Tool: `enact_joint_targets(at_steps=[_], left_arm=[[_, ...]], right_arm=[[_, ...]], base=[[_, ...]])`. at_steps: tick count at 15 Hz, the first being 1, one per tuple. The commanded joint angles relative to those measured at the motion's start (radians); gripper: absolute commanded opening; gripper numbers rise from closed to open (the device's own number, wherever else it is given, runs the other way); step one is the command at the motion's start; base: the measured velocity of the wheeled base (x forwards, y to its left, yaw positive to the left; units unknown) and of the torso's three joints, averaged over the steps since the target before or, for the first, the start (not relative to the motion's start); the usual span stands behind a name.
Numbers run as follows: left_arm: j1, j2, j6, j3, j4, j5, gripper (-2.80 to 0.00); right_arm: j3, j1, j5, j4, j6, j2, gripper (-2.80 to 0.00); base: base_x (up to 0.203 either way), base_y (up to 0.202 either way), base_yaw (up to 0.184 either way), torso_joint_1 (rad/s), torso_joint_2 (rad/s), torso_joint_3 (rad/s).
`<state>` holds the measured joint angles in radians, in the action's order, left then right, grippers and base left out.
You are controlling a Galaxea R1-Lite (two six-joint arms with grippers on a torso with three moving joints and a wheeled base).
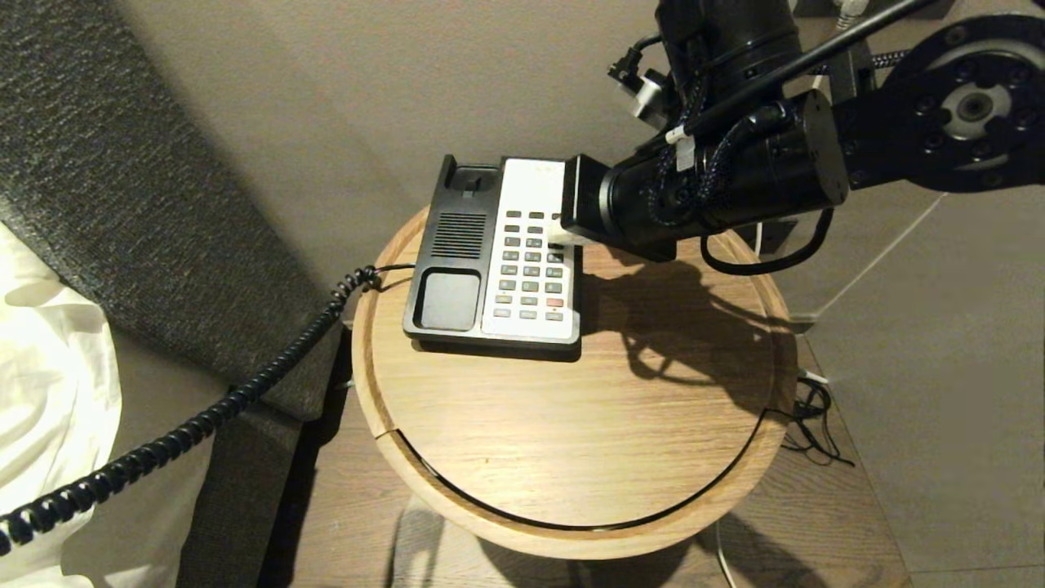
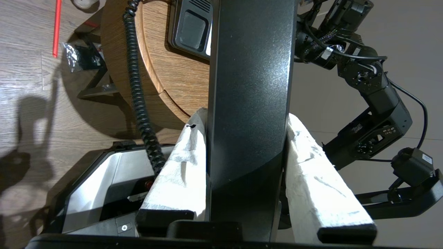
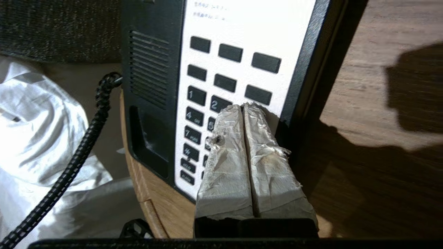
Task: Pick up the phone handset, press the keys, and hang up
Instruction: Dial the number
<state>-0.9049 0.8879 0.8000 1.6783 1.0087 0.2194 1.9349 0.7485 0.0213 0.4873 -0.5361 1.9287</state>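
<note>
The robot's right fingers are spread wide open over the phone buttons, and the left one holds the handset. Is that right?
Not quite. The right gripper is shut, its fingers pressed together over the keys, as the right wrist view shows. The left gripper does hold the handset.

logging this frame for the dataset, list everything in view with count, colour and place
handset: 1, glossy black, off the base, clamped between the left gripper's pads
cord: 1, black coiled, from the base's left side down past the table edge
base: 1, black with white faceplate, at the back of the table, cradle bare
keys: a grid, dark grey, one red, on the faceplate
table: 1, round, light wood, centre
bedding: white, far left
stick: 1, red, on the floor
left gripper: 1, white-wrapped pads, holding the handset
right gripper: 1, white-wrapped pads pressed together, tips at the number keys
</note>
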Motion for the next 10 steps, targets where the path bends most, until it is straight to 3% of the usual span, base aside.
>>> enact_joint_targets(at_steps=[1, 8, 10], left_arm=[[0.0, 0.002, 0.005, 0.001, 0.005, 0.002, -2.8], [0.001, 0.002, 0.002, 0.003, 0.005, 0.002, -2.8], [0.0, 0.001, 0.002, 0.004, 0.005, 0.002, -2.8]], right_arm=[[0.001, -0.001, 0.011, 0.002, 0.004, 0.003, -2.8], [-0.012, -0.006, 0.014, 0.006, 0.03, 0.007, -2.8], [-0.023, -0.011, 0.037, 0.004, 0.072, 0.009, -2.8]], base=[[0.0, 0.0, 0.0, 0.0, 0.0, 0.0], [0.0, 0.0, 0.0, 0.0, 0.0, 0.0], [0.0, 0.0, 0.0, 0.0, 0.0, 0.0]])
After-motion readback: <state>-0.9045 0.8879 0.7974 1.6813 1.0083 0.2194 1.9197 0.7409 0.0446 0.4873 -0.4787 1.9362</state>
